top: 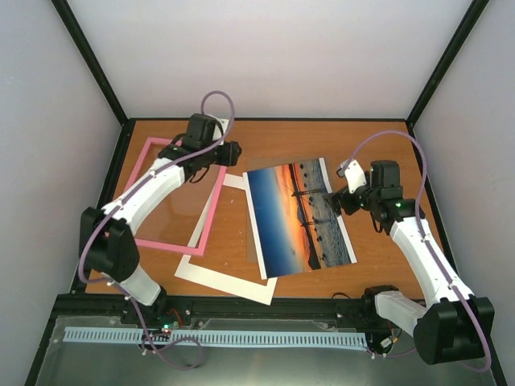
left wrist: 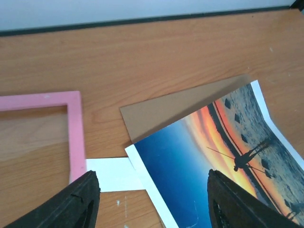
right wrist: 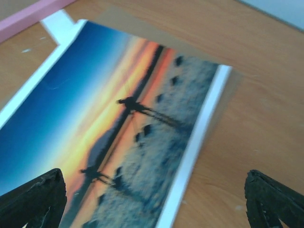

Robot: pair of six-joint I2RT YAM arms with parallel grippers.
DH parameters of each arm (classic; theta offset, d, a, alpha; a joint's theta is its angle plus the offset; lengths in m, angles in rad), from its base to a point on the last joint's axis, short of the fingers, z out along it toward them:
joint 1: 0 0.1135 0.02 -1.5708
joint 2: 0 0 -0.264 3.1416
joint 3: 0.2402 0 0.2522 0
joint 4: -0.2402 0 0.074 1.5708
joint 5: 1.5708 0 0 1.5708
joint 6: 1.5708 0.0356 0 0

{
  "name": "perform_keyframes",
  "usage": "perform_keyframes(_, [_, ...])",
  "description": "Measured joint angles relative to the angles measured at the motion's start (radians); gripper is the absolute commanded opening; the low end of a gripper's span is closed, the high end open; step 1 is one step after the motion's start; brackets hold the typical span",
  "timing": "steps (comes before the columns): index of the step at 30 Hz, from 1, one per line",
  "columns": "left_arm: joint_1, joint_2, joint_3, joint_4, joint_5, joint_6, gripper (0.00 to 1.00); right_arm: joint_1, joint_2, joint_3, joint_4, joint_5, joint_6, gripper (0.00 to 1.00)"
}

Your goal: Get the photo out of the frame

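Observation:
The photo (top: 296, 217), an orange sunset over blue water with a white border, lies flat in the middle of the table on a brown backing board (left wrist: 161, 111). It also shows in the left wrist view (left wrist: 209, 156) and the right wrist view (right wrist: 109, 128). The pink frame (top: 179, 199) lies to its left, seemingly empty, with wood showing through; its corner shows in the left wrist view (left wrist: 73, 123). My left gripper (top: 229, 153) is open and empty above the frame's far right corner. My right gripper (top: 336, 197) is open and empty over the photo's right edge.
A cream mat (top: 229, 277) with a cut-out window lies under the frame's right side and the photo's left edge; a strip of it shows in the left wrist view (left wrist: 111, 173). Black rails (top: 105, 80) edge the table, with pale walls behind.

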Motion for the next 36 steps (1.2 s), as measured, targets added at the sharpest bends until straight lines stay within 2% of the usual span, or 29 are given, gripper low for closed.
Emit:
perform_keyframes(6, [0.000, -0.188, -0.021, -0.026, -0.101, 0.033, 0.99, 0.000, -0.025, 0.113, 0.060, 0.217, 0.089, 1.00])
perform_keyframes(10, [0.000, -0.362, -0.167, 0.089, -0.189, 0.032, 1.00, 0.000, -0.079, 0.122, 0.179, 0.296, 0.245, 1.00])
perform_keyframes(13, [0.000, -0.473, -0.306, 0.180, -0.286, 0.004, 1.00, 0.000, -0.132, 0.008, 0.309, 0.332, 0.328, 1.00])
perform_keyframes(16, [0.000, -0.513, -0.414, 0.259, -0.394, -0.021, 1.00, 0.000, -0.158, -0.121, 0.365, 0.377, 0.384, 1.00])
perform_keyframes(19, [0.000, -0.515, -0.481, 0.286, -0.451, -0.045, 1.00, -0.001, -0.139, -0.145, 0.362, 0.391, 0.426, 1.00])
perform_keyframes(27, [0.000, -0.547, -0.500, 0.313, -0.480, -0.106, 1.00, -0.001, -0.143, 0.019, 0.327, 0.367, 0.387, 1.00])
perform_keyframes(32, [0.000, -0.618, -0.515, 0.366, -0.490, -0.107, 1.00, -0.007, -0.150, 0.025, 0.321, 0.375, 0.373, 1.00])
perform_keyframes(36, [0.000, -0.616, -0.515, 0.381, -0.500, -0.110, 1.00, -0.007, -0.148, 0.025, 0.307, 0.357, 0.381, 1.00])
